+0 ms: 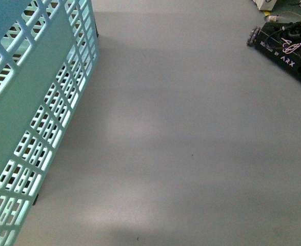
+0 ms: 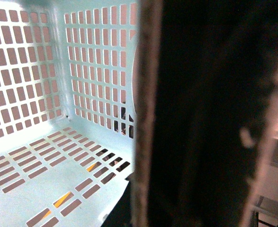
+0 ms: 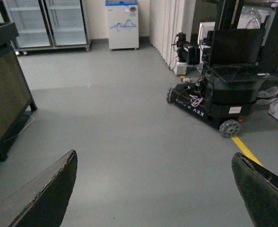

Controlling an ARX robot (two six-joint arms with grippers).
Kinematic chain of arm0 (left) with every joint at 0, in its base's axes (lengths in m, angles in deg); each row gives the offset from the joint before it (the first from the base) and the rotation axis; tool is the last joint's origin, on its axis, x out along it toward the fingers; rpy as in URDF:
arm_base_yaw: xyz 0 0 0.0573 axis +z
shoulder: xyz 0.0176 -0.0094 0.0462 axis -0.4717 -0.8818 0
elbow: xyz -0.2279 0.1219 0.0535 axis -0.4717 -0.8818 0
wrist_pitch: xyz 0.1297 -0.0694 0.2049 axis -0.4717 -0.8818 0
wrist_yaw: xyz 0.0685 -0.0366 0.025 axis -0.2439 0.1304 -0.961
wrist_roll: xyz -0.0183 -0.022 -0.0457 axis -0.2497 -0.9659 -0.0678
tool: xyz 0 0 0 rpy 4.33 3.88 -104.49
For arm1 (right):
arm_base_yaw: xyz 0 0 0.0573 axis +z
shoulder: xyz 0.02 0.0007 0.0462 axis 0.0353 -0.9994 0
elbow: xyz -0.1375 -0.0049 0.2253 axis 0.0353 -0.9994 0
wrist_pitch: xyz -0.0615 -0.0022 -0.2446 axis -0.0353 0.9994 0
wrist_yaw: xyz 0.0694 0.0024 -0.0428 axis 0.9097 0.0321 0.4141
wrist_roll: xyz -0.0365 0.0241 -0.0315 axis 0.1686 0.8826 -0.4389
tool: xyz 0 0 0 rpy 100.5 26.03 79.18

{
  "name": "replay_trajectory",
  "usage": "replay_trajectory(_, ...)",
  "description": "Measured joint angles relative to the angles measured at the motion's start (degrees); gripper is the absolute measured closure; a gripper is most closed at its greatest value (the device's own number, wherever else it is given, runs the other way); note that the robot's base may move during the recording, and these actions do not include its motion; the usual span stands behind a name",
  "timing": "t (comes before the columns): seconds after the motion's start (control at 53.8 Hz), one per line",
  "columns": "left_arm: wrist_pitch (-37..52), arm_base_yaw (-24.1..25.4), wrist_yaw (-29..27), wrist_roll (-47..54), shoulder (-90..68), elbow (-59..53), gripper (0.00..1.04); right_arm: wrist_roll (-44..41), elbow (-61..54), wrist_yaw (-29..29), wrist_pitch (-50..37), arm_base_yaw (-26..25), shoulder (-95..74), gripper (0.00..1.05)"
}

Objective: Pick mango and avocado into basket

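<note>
The light turquoise basket fills the left of the front view, hanging tilted above the grey floor. In the left wrist view I look into the basket; the part of its slotted bottom that shows holds nothing. The brownish handle runs close past the camera, and my left gripper is shut on it as a dark blur. My right gripper is open over bare floor, its dark fingers wide apart with nothing between them. The mango and the avocado are out of view.
Another black ARX wheeled base stands on the floor and shows at the front view's top right corner. A dark cabinet, a white freezer and glass-door fridges line the room. A yellow floor line runs nearby.
</note>
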Motion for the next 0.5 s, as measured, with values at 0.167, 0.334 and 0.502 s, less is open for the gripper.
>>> replay_trajectory(0.167,0.0,0.0,0.0,0.0,0.0,0.0,1.01,-0.1,0.0,0.0,0.0,0.0,0.0,0.09)
replay_trajectory(0.334,0.0,0.0,0.0,0.0,0.0,0.0,1.01,0.0,0.0,0.0,0.0,0.0,0.0,0.09)
replay_trajectory(0.502,0.0,0.0,0.0,0.0,0.0,0.0,1.01,0.0,0.0,0.0,0.0,0.0,0.0,0.09)
